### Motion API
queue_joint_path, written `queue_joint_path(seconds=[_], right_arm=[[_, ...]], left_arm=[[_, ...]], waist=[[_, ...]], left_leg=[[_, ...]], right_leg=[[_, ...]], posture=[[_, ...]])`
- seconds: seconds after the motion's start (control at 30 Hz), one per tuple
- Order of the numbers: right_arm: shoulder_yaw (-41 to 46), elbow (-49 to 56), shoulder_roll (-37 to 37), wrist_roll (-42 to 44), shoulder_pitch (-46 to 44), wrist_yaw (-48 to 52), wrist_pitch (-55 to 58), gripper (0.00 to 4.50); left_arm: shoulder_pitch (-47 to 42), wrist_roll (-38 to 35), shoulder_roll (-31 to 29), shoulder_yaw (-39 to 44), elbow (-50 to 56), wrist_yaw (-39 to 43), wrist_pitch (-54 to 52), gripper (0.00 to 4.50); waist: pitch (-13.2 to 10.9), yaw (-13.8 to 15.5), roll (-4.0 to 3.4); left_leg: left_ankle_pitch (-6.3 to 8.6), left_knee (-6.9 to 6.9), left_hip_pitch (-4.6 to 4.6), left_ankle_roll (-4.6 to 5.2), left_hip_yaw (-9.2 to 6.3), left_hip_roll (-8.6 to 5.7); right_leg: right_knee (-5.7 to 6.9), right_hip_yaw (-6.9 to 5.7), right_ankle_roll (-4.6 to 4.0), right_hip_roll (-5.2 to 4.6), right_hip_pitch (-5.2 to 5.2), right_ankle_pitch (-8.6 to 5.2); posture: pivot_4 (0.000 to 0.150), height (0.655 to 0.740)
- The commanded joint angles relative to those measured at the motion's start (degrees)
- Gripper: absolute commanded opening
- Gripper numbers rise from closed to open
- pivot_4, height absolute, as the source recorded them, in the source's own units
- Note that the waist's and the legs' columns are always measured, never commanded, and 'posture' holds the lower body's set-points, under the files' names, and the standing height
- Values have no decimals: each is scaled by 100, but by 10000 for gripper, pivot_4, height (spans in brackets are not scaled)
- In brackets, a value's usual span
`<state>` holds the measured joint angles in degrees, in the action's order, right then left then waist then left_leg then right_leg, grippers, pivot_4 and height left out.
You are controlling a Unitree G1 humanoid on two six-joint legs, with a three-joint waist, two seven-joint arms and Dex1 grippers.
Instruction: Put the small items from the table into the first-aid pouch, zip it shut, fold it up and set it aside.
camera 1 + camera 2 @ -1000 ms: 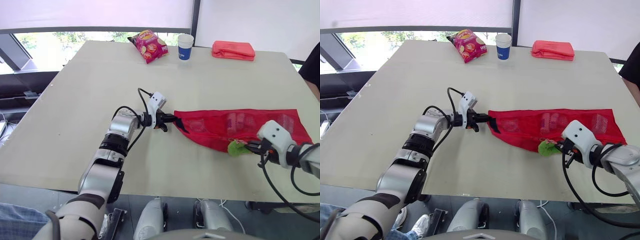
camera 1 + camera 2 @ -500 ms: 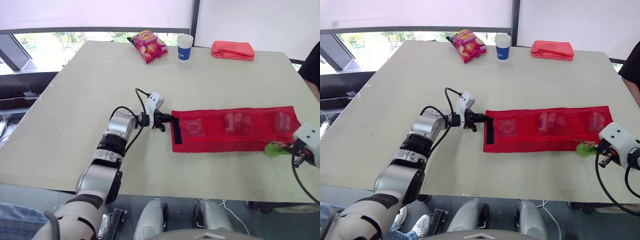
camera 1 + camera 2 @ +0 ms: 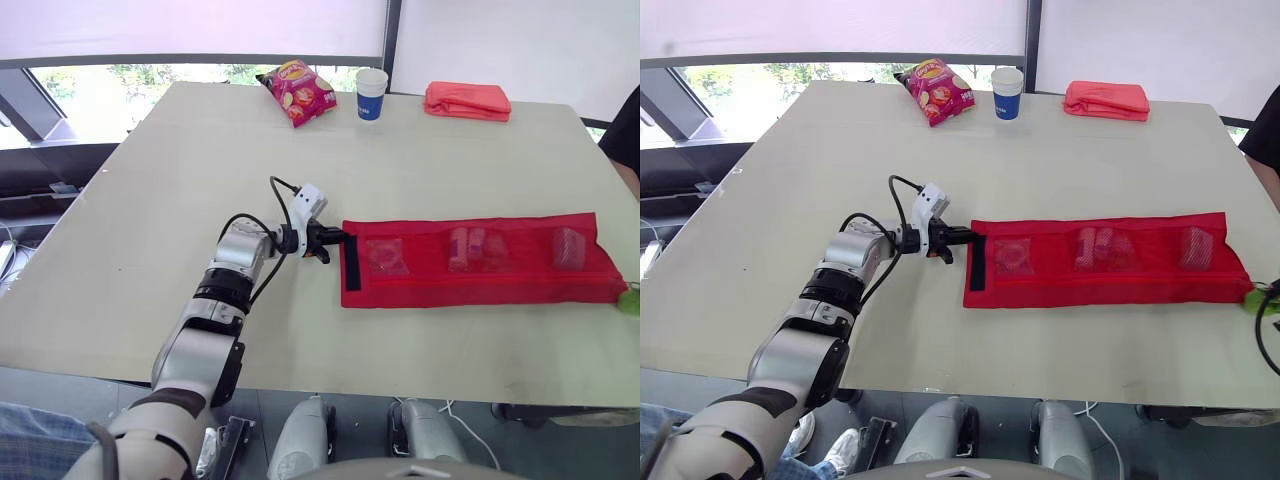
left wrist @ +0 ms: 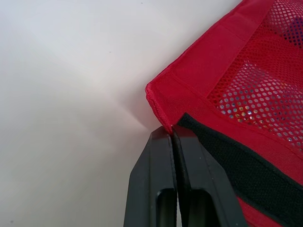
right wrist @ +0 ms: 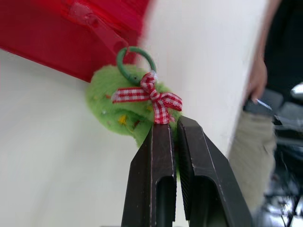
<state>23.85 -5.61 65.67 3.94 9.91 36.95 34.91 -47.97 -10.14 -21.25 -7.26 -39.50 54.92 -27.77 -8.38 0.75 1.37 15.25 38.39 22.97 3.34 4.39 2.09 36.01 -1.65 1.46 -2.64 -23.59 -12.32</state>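
Since the earlier frames, the green charm (image 5: 128,106) on the zip has been carried from the middle of the pouch (image 3: 470,262) to its right end, and the pouch has been drawn out flat and straight. It lies on the near half of the desk (image 3: 200,180), parallel to the near edge, with its right end close to the desk's right edge. Small items (image 3: 470,248) are seen inside the mesh pockets.

The left fingers (image 4: 171,137) are closed on the pouch's left corner, beside the black strap (image 3: 350,268). The right fingers (image 5: 163,135) are pinched narrowly on the charm, which hangs by a green ring (image 5: 136,64) from the zip slider.

Zipping is judged to be at or near its end; full closure cannot be confirmed.

Hazards from this point:
- Overtravel. If the charm is pulled further, the load is passed to the ring and the slider, and the ring may be opened or the soft charm drawn out of the fingers.
- Loss of the left hold. Only the fabric edge is gripped, so added tension may free the corner and let the pouch be dragged towards the right edge.
- Proximity. A person's hand (image 5: 258,80) is seen beyond the right edge, and further travel to the right brings the fingers closer to it.
- Folding. If the pouch is folded while under tension, the items may be bunched and the fold skewed.
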Motion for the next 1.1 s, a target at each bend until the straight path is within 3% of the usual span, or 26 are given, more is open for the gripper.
queue_joint_path(seconds=[0.03,0.3,0.8,0.83,0.87,0.93,0.97,1.1], right_arm=[[423,-225,205,-334,83,-193,-41,379],[539,-212,172,-448,352,-116,-148,379],[1081,1294,-197,796,559,1381,421,379],[1136,1275,-211,829,545,1431,369,5215],[1183,1256,-222,887,521,1487,388,6751],[1268,1285,-258,1019,482,1610,441,13962],[1313,1349,-288,1118,450,1662,514,20566],[1582,1706,-656,1742,-33,1523,966,39307]], left_arm=[[-108,139,-203,73,-101,1,129,0],[-220,255,-349,62,-335,149,309,0],[-520,621,-713,-51,-1062,371,948,0],[-567,653,-738,-49,-1158,393,1038,0],[-616,675,-746,-41,-1247,394,1114,0],[-702,711,-737,-21,-1405,388,1254,0],[-740,723,-722,-5,-1468,392,1315,0],[-845,653,-560,190,-1615,253,1836,0]], waist=[[0,-8,0],[0,-8,-2],[1,-53,-3],[1,-53,-3],[0,-53,-2],[0,-53,-2],[0,-54,-2],[0,-59,-2]], left_leg=[[0,0,-1,0,1,0],[0,-1,-1,0,3,1],[0,0,-8,0,4,5],[0,0,-8,0,5,4],[0,0,-8,0,5,4],[0,1,-8,0,5,4],[0,1,-8,0,5,4],[0,0,-8,0,4,6]], right_leg=[[0,1,1,0,0,0],[0,2,2,1,0,1],[5,6,4,7,0,1],[5,6,3,6,0,1],[5,6,2,5,0,0],[5,6,1,5,0,0],[5,6,0,5,0,-1],[5,6,2,6,0,2]], posture=[[1500,7400],[1500,7400],[1500,7400],[1500,7400],[1500,7400],[1500,7400],[1500,7400],[1500,7400]])
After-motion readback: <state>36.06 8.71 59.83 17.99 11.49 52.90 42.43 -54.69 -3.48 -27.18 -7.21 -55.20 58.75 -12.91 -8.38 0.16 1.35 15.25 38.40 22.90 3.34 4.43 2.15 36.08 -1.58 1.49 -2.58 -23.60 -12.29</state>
